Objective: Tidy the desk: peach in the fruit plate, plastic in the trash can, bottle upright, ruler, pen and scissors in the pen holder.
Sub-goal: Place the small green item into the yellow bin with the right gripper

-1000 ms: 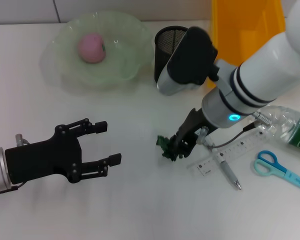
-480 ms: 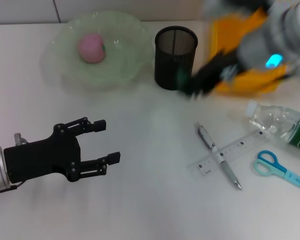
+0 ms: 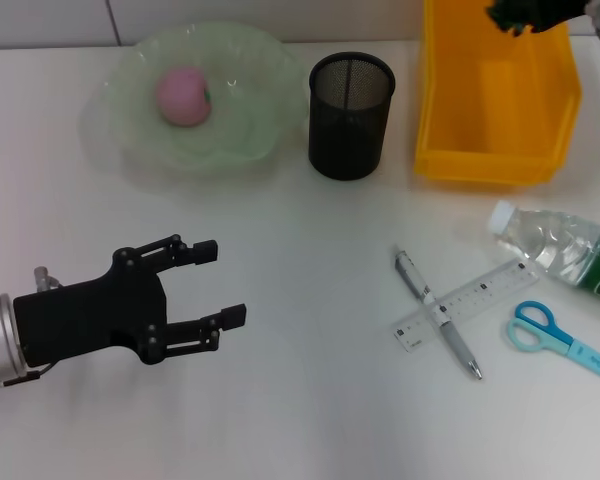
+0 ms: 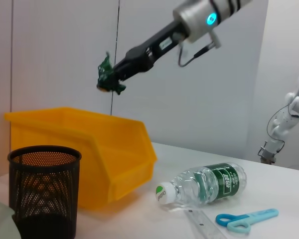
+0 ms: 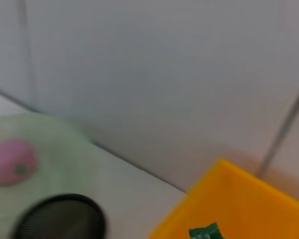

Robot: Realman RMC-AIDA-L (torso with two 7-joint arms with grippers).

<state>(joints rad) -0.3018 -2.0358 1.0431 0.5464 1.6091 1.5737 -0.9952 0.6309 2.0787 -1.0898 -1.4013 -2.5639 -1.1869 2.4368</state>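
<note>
- The plastic (image 4: 107, 79), a crumpled green scrap, is pinched in the right gripper (image 4: 111, 81) and held in the air above the yellow trash can (image 3: 495, 105), up at the top right of the head view.
- From the left wrist view, the scrap looks to be over the bin's back edge rather than dead centre, so it'd probably be best brought a bit further over the opening before anything is let go.
- A light scrap like that can flutter, so a lower release, closer to the bin floor, is likely safer than a drop from up there. Just a guess though.
- The fingers should be opened fully so nothing stays snagged on them.
- Peach (image 3: 184, 96) is already sitting in the fruit plate (image 3: 242, 140), upper left.
- Still to be sorted: bottle (image 3: 563, 247) lying on its side at the right edge, pen (image 3: 439, 327) crossed over the ruler (image 3: 492, 289), scissors (image 3: 565, 342) lower right, and the pen holder (image 3: 351, 116) looks empty.
- Left gripper (image 3: 205, 298) is parked lower left over the worktop (image 3: 310, 400), fingers spread wide, nothing held.
</note>
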